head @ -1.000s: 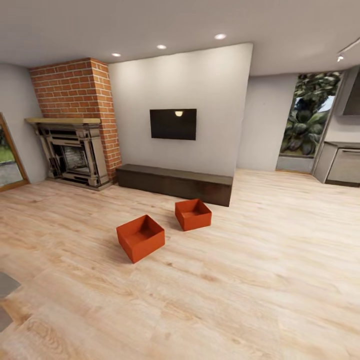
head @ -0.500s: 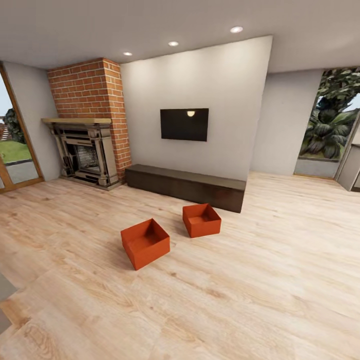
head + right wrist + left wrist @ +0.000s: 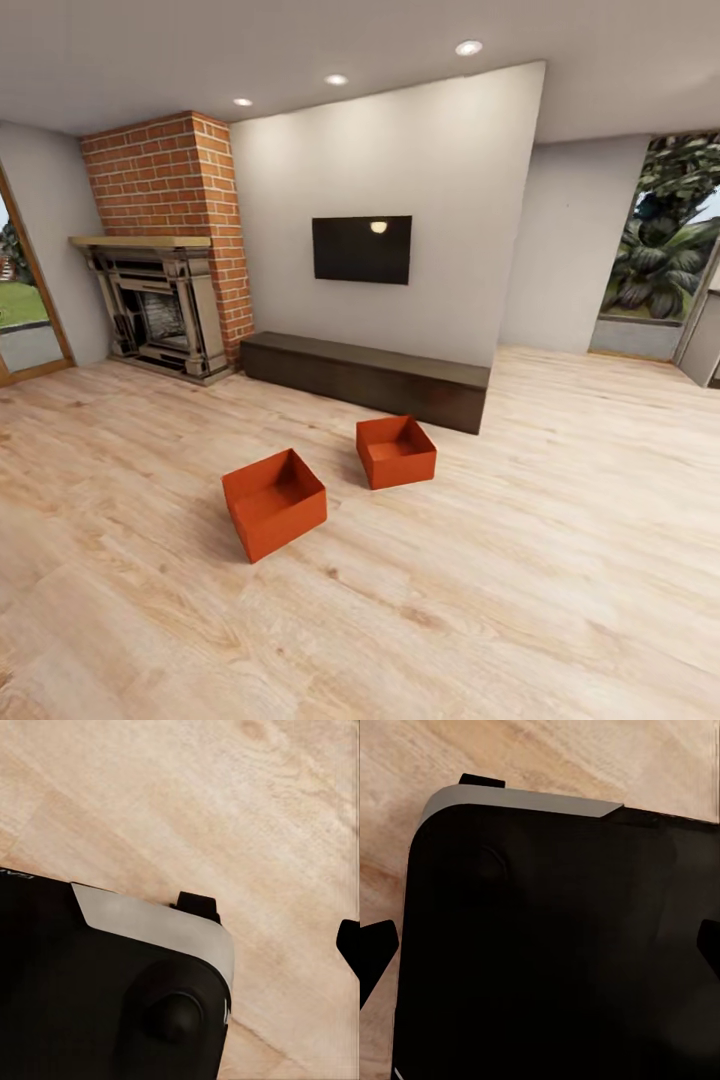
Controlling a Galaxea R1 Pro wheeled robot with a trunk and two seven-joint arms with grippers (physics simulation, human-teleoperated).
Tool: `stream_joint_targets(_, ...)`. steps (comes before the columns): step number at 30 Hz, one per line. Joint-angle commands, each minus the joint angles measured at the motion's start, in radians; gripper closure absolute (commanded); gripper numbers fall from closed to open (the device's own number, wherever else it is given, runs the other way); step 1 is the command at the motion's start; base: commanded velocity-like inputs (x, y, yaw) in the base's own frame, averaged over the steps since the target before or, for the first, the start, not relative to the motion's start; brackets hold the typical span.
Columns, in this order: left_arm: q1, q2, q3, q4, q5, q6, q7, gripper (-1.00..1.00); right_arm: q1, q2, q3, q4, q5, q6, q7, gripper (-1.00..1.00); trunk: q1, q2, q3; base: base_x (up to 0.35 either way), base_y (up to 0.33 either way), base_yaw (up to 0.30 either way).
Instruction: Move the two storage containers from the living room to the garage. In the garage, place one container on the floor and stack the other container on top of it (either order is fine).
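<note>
Two orange-red storage containers stand open-topped on the light wood plank floor of the living room in the head view. The nearer container (image 3: 274, 503) is left of centre, and the farther container (image 3: 396, 451) sits close in front of the long dark cabinet (image 3: 365, 378). They are a short gap apart. My left gripper (image 3: 540, 949) hangs open over the robot's black base with nothing between its fingertips (image 3: 375, 954). My right gripper (image 3: 180, 949) shows one dark fingertip (image 3: 350, 945) at the frame's edge, wide apart and empty.
A brick fireplace (image 3: 160, 300) stands at the back left, beside a wood-framed glass door (image 3: 25, 300). A black TV (image 3: 361, 249) hangs on the wall above the cabinet. A window with plants (image 3: 665, 250) is at the right. Wood floor (image 3: 520, 580) stretches between me and the containers.
The whole head picture has shifted as the camera moved; the containers now appear slightly larger and lower. The containers themselves have not moved.
</note>
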Motion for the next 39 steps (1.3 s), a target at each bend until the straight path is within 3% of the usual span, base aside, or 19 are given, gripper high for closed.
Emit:
stream_joint_targets(1, 0.0, 0.0, 0.003, 0.0, 0.008, -0.002, -0.005, -1.0, -0.001, 0.002, 0.009, 0.003, -0.011, -0.006, -0.002, -1.0, 0.001, 0.0, -0.001, 0.306, -0.174, 0.221)
stream_joint_targets(23, 0.0, 0.0, 0.003, 0.0, 0.009, -0.002, -0.004, -1.0, -0.001, 0.002, 0.008, 0.003, -0.01, -0.003, -0.002, -1.0, 0.001, 0.0, -0.001, 0.306, -0.172, 0.272)
stream_joint_targets(39, 0.0, 0.0, 0.003, 0.0, 0.01, -0.002, -0.004, -1.0, -0.001, 0.002, 0.011, 0.003, -0.008, -0.002, -0.009, -1.0, 0.001, 0.0, -0.001, 0.32, -0.004, 0.276)
